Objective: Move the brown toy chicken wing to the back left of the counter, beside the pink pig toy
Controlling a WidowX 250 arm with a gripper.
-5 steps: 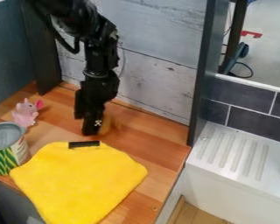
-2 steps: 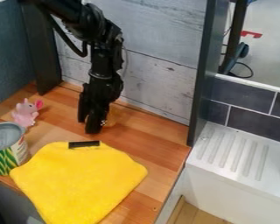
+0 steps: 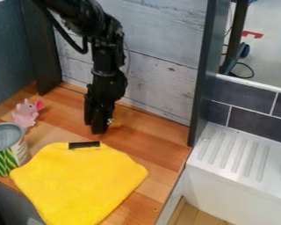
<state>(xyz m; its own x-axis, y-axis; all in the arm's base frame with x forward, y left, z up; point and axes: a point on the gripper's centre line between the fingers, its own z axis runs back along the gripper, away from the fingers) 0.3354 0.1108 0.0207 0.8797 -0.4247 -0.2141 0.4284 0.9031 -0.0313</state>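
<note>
Your tool (image 3: 98, 130) hangs near the yellow cloth (image 3: 78, 180) on the worktop (image 3: 157, 151); you cannot tell whether it is clenched or released. A pink toy (image 3: 26, 113) sits near a can (image 3: 7, 149).

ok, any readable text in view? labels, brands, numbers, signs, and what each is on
None readable.
Tin can, green-and-yellow patterned label: any print is too small to read.
Black strip on the yellow cloth: no lettering I can make out.
Gripper: pale mark, too small to tell.

Matt, soft-looking yellow cloth (image 3: 78, 182); smooth wooden counter (image 3: 152, 143); shiny metal can (image 3: 5, 147); glossy white sink surface (image 3: 234, 154).
</note>
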